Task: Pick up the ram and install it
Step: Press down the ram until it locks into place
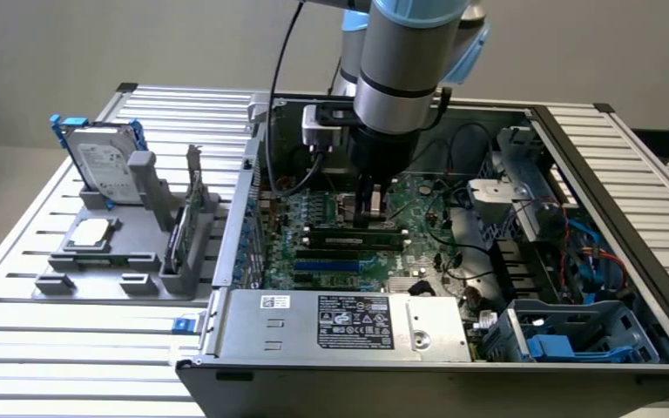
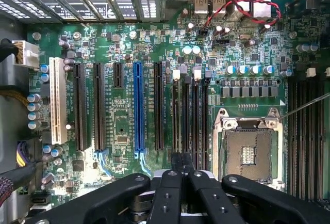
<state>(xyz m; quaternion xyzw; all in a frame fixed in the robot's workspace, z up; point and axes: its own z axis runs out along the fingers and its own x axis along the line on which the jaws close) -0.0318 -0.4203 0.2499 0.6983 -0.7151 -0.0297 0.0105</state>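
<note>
Slatted metal table (image 1: 32, 340) w/ open computer case (image 1: 451, 348) on it; grey holder (image 1: 114, 261) at exterior view's left carries hard drive (image 1: 102, 165) & small square chip (image 1: 91, 231). End effector (image 1: 372, 213) down inside case over motherboard (image 2: 124, 43); fingers (image 2: 181, 163) clenched close together above ram (image 1: 358, 233), thin dark stick lying along memory slots (image 2: 191, 115) beside empty processor socket (image 2: 247, 152).

The thin, long, dark green ram stick (image 1: 358, 232) sits on edge in a black motherboard slot inside the open case, lying level among the parallel slots.
</note>
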